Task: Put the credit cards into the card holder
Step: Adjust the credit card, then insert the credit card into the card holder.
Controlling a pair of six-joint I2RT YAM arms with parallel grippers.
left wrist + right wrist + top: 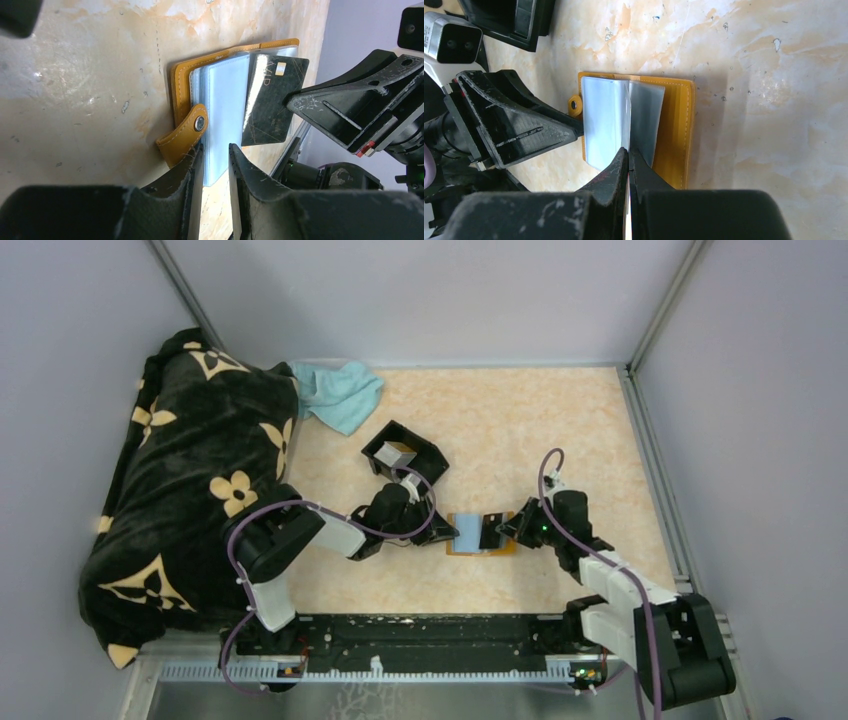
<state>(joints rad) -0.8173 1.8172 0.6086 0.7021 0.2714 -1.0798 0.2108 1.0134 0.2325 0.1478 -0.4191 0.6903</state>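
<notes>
The card holder (497, 547) lies open mid-table, orange with pale blue plastic sleeves (225, 100) and a snap tab (186, 135). My right gripper (503, 529) is shut on a dark credit card (274, 100) with gold lines and holds it over the sleeves. From the right wrist the card shows edge-on between the pads (629, 150), at an upright sleeve page (644, 115). My left gripper (216, 147) stands partly open at the holder's left end. Its fingers (192, 175) lie over the sleeves' edge beside the tab, with a gap between them.
A black open-topped tray (385, 443) with a pale object inside stands just behind the left gripper. A teal cloth (338, 392) lies at the back left. A black flowered blanket (190, 480) covers the left side. Metal rails (660, 470) border the right.
</notes>
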